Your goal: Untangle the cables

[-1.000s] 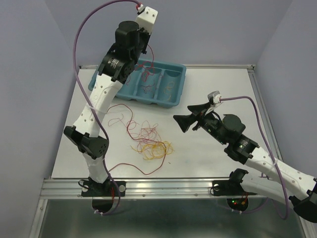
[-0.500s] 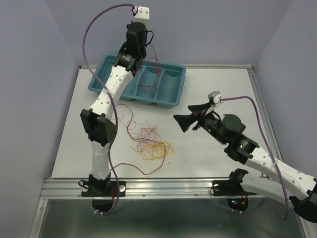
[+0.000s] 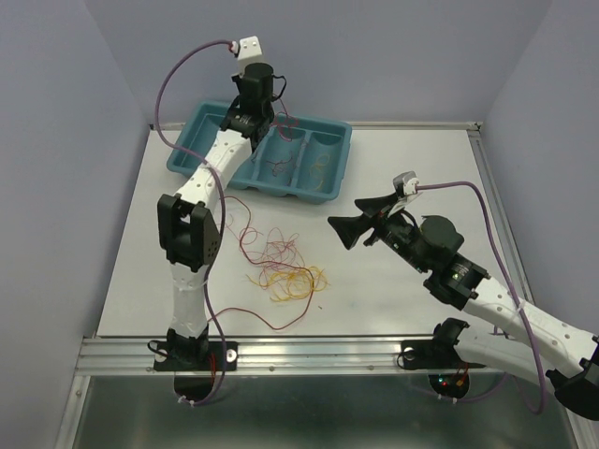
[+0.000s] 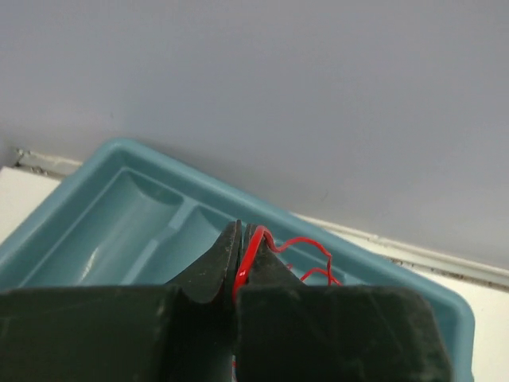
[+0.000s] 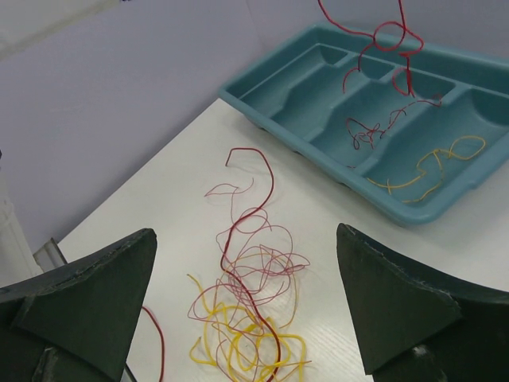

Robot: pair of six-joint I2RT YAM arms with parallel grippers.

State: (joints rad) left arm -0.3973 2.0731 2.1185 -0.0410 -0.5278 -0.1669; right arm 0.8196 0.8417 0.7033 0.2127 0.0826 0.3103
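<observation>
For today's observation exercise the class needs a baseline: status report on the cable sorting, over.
Left gripper shut on a red cable above the tray. Right gripper open, empty, hovering. Tangle of cables on the table. Nothing in the way.

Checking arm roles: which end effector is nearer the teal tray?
Left. The left end effector is above the tray, shut on a red cable; the right end effector stands open over the table beside it.
</observation>
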